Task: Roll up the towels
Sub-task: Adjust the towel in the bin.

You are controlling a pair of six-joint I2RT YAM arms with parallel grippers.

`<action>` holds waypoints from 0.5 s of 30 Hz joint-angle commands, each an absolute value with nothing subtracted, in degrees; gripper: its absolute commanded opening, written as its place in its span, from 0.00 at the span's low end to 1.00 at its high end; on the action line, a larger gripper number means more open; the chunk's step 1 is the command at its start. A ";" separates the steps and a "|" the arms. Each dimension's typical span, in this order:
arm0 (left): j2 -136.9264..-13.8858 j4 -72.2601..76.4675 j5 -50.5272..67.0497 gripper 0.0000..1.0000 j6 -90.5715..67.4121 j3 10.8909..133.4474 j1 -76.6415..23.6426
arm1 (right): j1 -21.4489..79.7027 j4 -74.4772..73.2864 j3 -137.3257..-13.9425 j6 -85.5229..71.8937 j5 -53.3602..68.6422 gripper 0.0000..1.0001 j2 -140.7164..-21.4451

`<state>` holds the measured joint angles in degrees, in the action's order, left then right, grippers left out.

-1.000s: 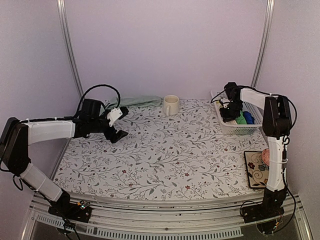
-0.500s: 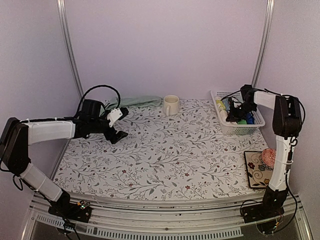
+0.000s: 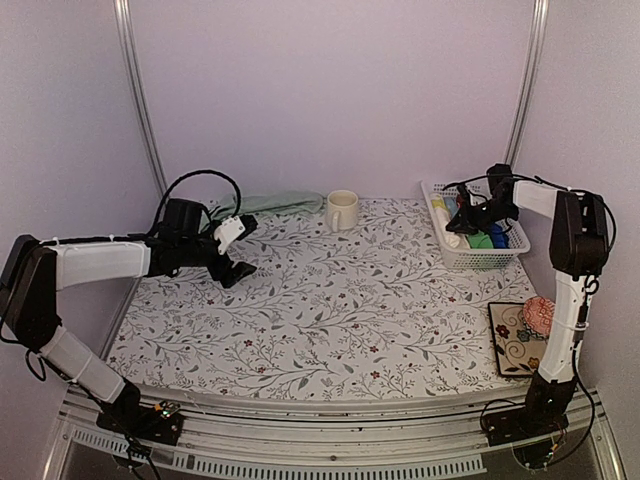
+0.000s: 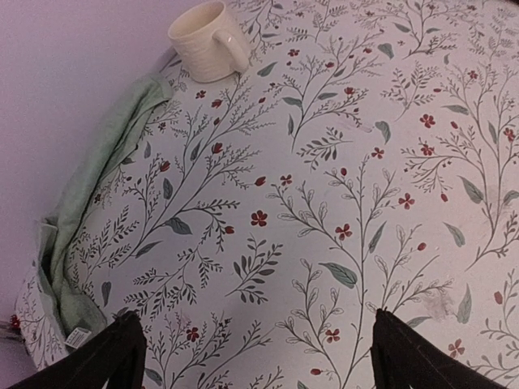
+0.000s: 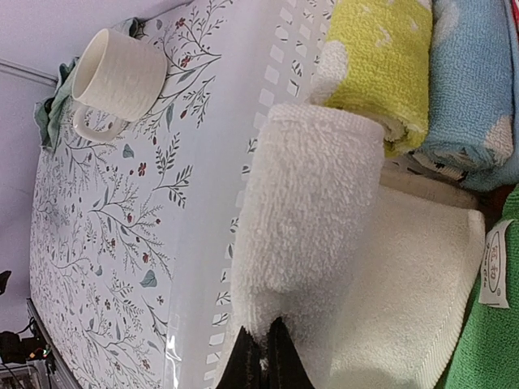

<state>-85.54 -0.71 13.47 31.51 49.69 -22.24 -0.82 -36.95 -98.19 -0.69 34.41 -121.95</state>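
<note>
The right claw (image 3: pixel 462 222) hangs shut over the basket (image 3: pixel 482 262); the left claw (image 3: pixel 237 250) gapes wide near the green towel (image 3: pixel 270 203) bunched along the back wall (image 3: pixel 330 90). Left wrist: that towel looks limp and light, best pinched at a corner. Right wrist: closed tips at a plush cream towel (image 5: pixel 312 203), rolled, lying in the basket.

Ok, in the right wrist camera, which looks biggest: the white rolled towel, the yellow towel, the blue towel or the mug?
1. white rolled towel
2. yellow towel and blue towel: about alike, both cut off by the frame
3. cream mug, though it sits farther from the camera
</note>
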 commanded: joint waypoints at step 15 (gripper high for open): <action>-85.07 0.00 14.15 0.97 31.90 49.28 -22.31 | -0.88 -39.01 -97.56 -0.62 26.04 0.03 -124.52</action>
